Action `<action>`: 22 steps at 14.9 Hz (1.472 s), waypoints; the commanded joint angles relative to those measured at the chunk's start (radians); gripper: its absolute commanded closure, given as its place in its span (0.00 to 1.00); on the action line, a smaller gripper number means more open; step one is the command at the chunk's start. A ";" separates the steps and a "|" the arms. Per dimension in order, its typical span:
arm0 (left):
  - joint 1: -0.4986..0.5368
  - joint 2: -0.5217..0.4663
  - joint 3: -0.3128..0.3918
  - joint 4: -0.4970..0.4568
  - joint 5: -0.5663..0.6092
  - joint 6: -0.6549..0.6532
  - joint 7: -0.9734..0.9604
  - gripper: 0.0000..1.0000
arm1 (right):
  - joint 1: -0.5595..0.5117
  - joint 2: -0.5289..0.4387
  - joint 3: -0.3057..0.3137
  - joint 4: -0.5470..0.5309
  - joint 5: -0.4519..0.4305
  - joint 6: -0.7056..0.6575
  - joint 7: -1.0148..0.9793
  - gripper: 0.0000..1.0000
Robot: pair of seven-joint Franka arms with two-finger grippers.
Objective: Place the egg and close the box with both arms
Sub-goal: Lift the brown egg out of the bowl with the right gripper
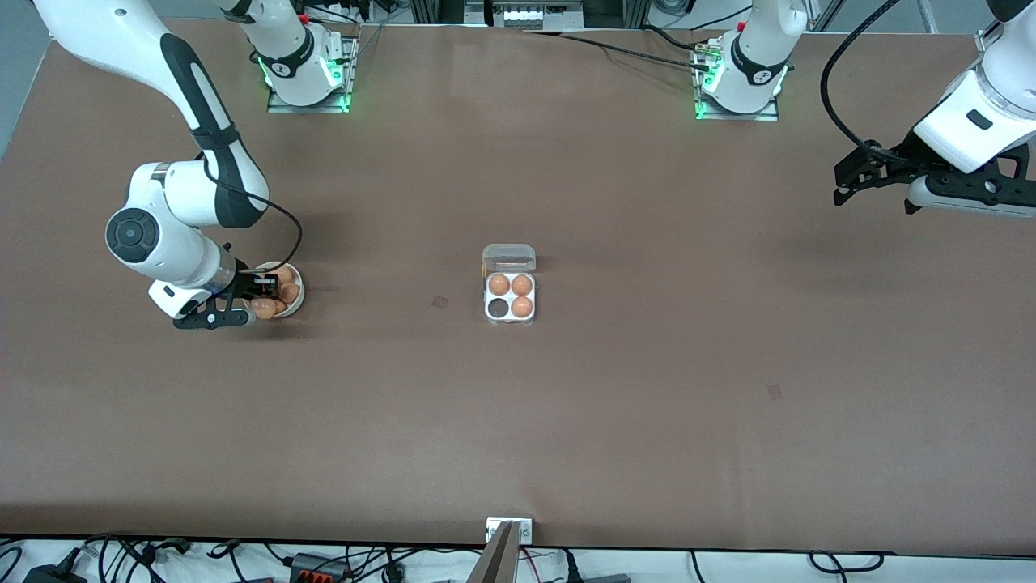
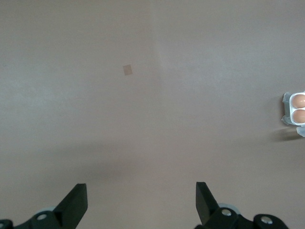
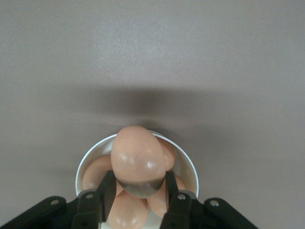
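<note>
The box (image 1: 510,317) lies open at mid-table, its clear lid (image 1: 509,257) folded back toward the robots' bases. It holds three brown eggs and has one empty cell (image 1: 494,308). My right gripper (image 1: 261,298) is closing on a brown egg (image 3: 138,160), on top of more eggs in a round white bowl (image 1: 298,301) toward the right arm's end. My left gripper (image 1: 846,188) is open and empty, up in the air over the left arm's end of the table. In the left wrist view the gripper (image 2: 141,200) sees bare table, with the box (image 2: 286,109) at the frame's edge.
The bowl's rim (image 3: 191,168) shows in the right wrist view, with several eggs inside under the top one. Small dark marks sit on the brown table (image 1: 439,301) (image 1: 774,392). A metal bracket (image 1: 509,530) sits at the table edge nearest the front camera.
</note>
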 commanded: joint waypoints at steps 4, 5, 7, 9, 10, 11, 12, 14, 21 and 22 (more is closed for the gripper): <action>0.004 0.013 -0.006 0.033 0.009 -0.026 0.013 0.00 | -0.004 0.014 0.000 0.012 -0.013 0.007 -0.013 0.83; 0.004 0.013 -0.006 0.033 0.009 -0.026 0.015 0.00 | -0.003 0.014 0.000 0.012 -0.013 0.005 -0.013 0.86; 0.004 0.013 -0.006 0.033 0.009 -0.026 0.015 0.00 | -0.001 0.008 0.000 0.012 -0.013 0.002 -0.012 0.87; 0.004 0.013 -0.006 0.033 0.009 -0.026 0.015 0.00 | 0.003 -0.021 0.000 0.013 -0.013 -0.005 -0.012 0.87; 0.004 0.013 -0.006 0.033 0.009 -0.026 0.015 0.00 | 0.006 -0.044 0.001 0.013 -0.013 -0.017 -0.010 0.88; 0.004 0.013 -0.006 0.033 0.009 -0.026 0.015 0.00 | 0.006 -0.065 0.003 0.021 -0.013 -0.056 -0.010 0.88; 0.004 0.013 -0.006 0.033 0.009 -0.026 0.015 0.00 | 0.006 -0.079 0.003 0.038 -0.013 -0.101 -0.010 0.88; 0.004 0.013 -0.006 0.033 0.009 -0.026 0.015 0.00 | 0.008 -0.116 0.006 0.087 -0.010 -0.248 0.004 0.88; 0.004 0.013 -0.006 0.033 0.009 -0.026 0.015 0.00 | 0.029 -0.109 0.116 0.257 0.297 -0.456 0.106 0.88; 0.004 0.013 -0.006 0.035 0.009 -0.026 0.013 0.00 | 0.046 -0.107 0.116 0.263 0.344 -0.456 0.140 0.88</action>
